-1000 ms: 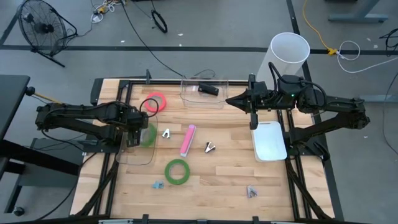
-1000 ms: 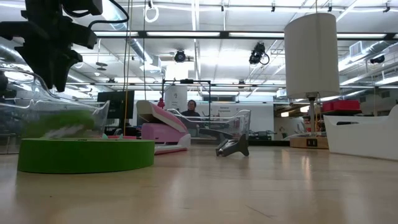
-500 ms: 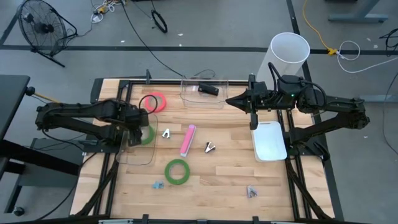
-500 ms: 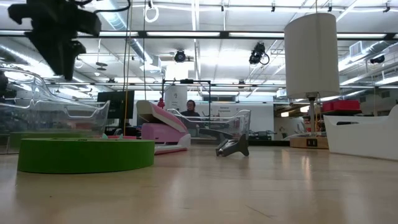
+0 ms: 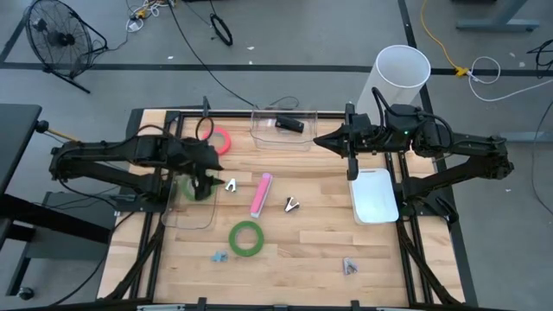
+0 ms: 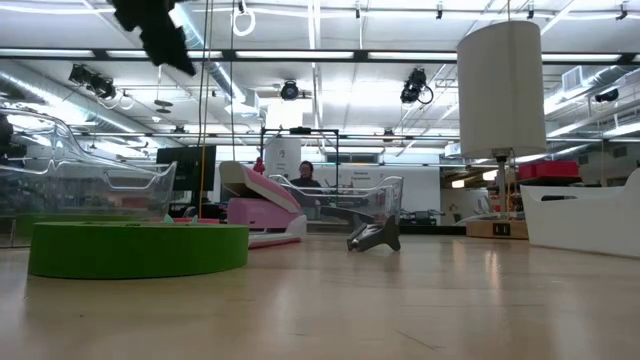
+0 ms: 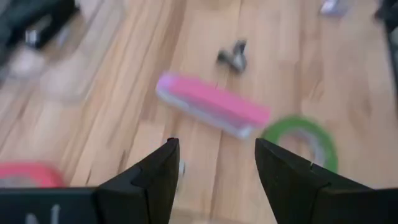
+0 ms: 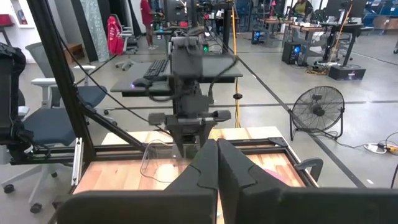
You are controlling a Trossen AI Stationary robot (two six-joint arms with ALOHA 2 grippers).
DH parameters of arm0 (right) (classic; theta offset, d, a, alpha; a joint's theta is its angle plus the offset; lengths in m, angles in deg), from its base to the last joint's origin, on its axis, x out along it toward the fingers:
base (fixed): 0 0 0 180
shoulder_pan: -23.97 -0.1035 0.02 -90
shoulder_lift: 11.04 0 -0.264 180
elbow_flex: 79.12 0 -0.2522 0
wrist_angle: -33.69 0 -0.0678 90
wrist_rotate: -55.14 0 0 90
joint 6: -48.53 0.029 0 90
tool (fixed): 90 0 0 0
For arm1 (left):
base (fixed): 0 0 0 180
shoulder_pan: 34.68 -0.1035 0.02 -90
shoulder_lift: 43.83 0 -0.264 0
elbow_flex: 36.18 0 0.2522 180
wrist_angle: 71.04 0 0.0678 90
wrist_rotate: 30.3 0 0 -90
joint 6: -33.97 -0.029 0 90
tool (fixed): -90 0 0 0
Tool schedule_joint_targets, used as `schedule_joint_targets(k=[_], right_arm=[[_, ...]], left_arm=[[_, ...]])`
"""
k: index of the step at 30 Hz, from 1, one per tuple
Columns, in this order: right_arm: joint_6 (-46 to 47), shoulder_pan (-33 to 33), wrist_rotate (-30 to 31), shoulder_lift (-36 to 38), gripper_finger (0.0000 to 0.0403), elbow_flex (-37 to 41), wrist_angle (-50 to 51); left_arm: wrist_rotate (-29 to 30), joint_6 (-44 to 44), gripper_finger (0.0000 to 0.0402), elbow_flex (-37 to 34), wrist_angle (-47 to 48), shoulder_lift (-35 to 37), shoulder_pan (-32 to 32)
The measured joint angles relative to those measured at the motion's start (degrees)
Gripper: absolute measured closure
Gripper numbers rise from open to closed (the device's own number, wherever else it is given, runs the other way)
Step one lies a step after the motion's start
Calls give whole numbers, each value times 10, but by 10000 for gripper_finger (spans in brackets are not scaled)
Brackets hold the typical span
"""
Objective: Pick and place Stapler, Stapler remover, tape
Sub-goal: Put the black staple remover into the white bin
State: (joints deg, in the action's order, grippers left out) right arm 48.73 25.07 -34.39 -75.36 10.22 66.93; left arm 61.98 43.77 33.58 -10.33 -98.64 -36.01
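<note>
1. My left hand [image 5: 206, 173] hangs above the tabletop [image 5: 311, 250] with its fingers [image 7: 158, 171] spread and nothing between them. It is over the right edge of the clear tray [image 5: 186, 212], where one green tape roll [image 5: 192, 189] already lies.
2. Two tape rolls are left: the pink-red one [image 5: 219, 139] just behind my hand, and a green one [image 5: 246, 238] in front, apart from the tray.
3. I would take the pink-red roll next, lowering one finger into its open centre and one outside the rim.
4. I should steer clear of the pink stapler [image 5: 261, 194] and the small metal remover [image 5: 292, 205] beside it.
5. My right hand [image 5: 318, 141] waits clenched and empty beside the far clear bin [image 5: 281, 130].
</note>
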Motion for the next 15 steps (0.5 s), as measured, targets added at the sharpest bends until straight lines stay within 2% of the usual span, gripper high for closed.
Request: schedule_joint_targets(k=[8, 15], right_arm=[[-3, 0, 0, 0, 403, 0, 0], [-3, 0, 0, 0, 403, 0, 7]], left_arm=[[0, 0, 189, 0, -110, 0, 19], [-1, 0, 189, 0, -157, 0, 26]])
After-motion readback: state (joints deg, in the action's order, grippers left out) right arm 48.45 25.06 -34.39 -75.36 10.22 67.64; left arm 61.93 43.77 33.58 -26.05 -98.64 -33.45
